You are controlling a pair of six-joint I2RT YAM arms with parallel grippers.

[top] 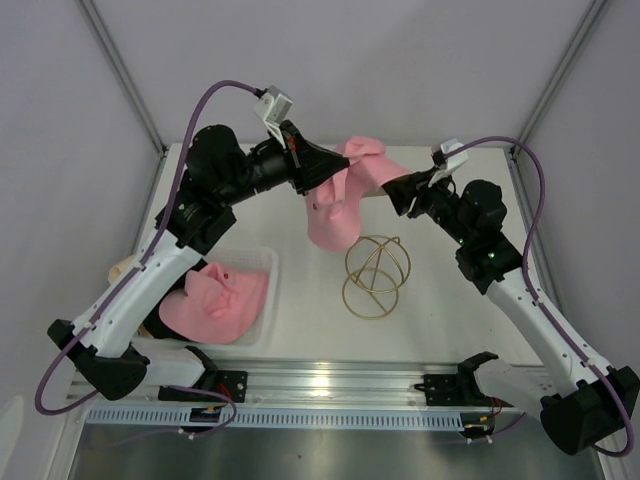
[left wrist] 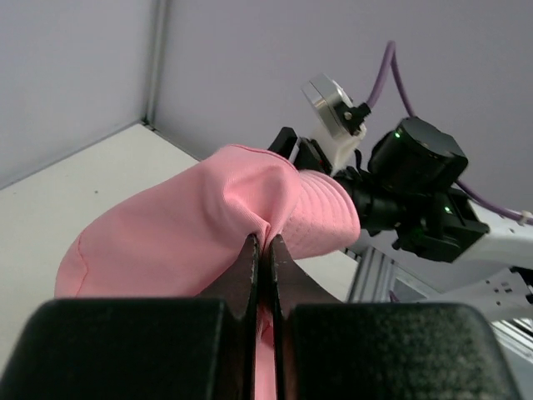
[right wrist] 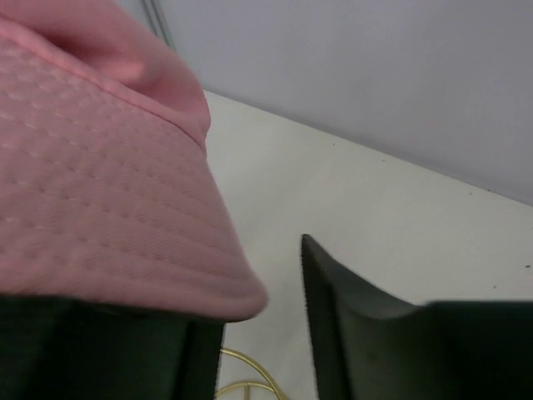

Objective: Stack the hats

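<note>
In the air over the rear middle of the tabletop [top: 440, 300]: a pink hat [top: 335, 215] hangs crown-down, its brim bunched up toward the back wall.
Left fingers [left wrist: 241, 283]: pressed together on a fold of this hat's cloth, carrying its weight.
Right fingers [right wrist: 350, 325]: spread apart and gripping nothing. The hat's stitched brim drapes over one finger and hides it, while bare tabletop shows through the gap beside the other.
Hat relative to both arms: the left arm comes at it from the left and the right arm from the right, at its brim edge.
Second pink hat [top: 225, 300]: lies crumpled in a clear tray [top: 272, 300] at the near left.
Beige hat [top: 122, 268]: a sliver shows left of the tray, mostly hidden behind the left arm.
Gold wire frame [top: 375, 275]: stands on the tabletop, just nearer than the hanging hat, apart from it.
Progress: judged early. No hat sits on another in these views. The lifted hat has yet to be set down on one, and the others remain to be added.
</note>
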